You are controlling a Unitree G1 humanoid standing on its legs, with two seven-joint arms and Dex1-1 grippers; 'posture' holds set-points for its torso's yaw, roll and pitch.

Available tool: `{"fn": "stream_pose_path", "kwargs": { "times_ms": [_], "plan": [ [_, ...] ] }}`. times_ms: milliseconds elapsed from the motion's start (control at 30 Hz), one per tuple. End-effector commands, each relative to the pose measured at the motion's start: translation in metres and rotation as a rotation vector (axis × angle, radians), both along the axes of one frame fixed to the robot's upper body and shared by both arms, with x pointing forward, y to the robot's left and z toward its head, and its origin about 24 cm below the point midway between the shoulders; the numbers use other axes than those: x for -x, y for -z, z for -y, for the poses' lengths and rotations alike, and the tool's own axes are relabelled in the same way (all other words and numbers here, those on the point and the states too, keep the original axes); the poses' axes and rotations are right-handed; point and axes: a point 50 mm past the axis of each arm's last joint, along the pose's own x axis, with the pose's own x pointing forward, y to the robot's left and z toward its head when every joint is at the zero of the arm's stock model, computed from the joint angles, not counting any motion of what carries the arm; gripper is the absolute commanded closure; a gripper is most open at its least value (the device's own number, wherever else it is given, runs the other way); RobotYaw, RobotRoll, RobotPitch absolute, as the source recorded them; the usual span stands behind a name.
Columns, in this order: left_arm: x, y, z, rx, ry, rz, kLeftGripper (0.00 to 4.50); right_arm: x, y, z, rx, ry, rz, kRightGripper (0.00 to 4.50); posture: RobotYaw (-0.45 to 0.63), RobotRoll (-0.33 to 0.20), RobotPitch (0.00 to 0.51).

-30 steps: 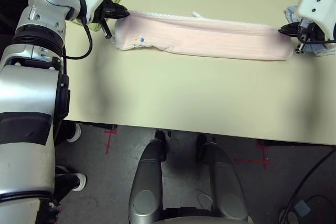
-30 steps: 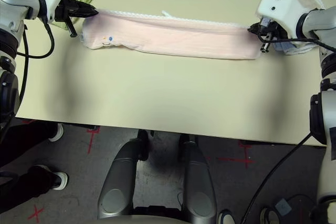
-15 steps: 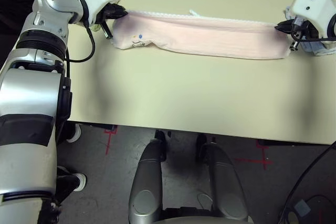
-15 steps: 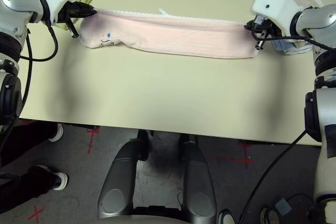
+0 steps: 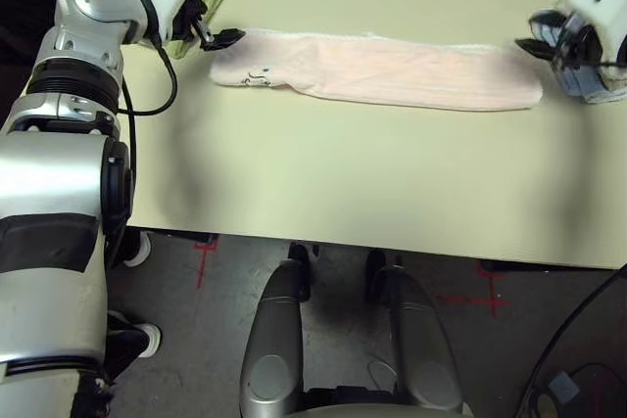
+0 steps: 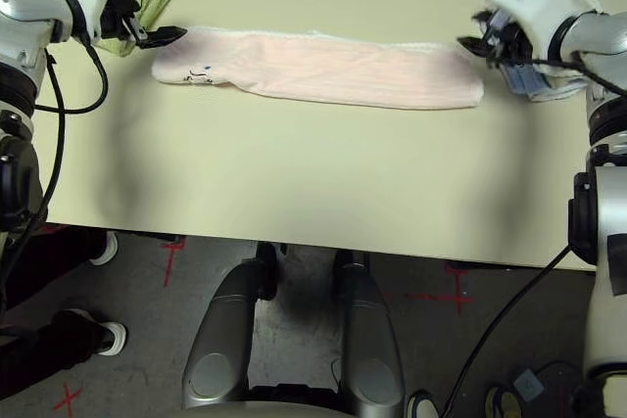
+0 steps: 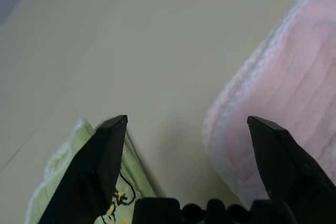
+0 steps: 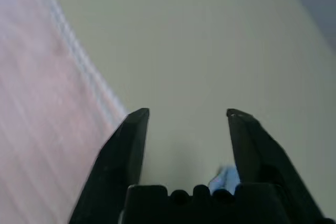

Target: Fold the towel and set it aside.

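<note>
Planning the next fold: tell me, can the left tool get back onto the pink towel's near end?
Probably yes. The left tool stands open just off the end of the towel, with only bare table between them.

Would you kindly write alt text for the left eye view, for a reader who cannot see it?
A pale pink towel, folded into a long strip, lies flat across the far side of a beige table. The left gripper and right gripper hover open at its two ends, holding nothing.
</note>
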Motion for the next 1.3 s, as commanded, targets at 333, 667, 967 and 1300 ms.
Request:
{"fn": "stream_pose_path", "kwargs": {
  "times_ms": [333,667,967,1300],
  "plan": [
    [0.03,-0.011,-0.018,0.307,0.353,-0.286,0.0,0.007,-0.001,-0.008,-0.469,-0.341,-0.333,0.05,0.09,0.0,0.399],
    [0.037,0.023,-0.003,0.432,0.532,-0.483,0.0,0.018,0.022,-0.01,-0.816,-0.388,-0.631,0.05,0.09,0.0,0.406],
    [0.03,0.059,0.004,0.252,0.568,-0.35,0.0,0.029,0.029,0.014,-1.152,-0.311,-0.634,0.05,0.07,0.0,0.408],
    [0.028,0.072,0.008,0.189,0.597,-0.317,0.0,0.066,0.048,0.041,-1.349,-0.222,-0.839,0.05,0.04,0.0,0.403]
  ]
}}
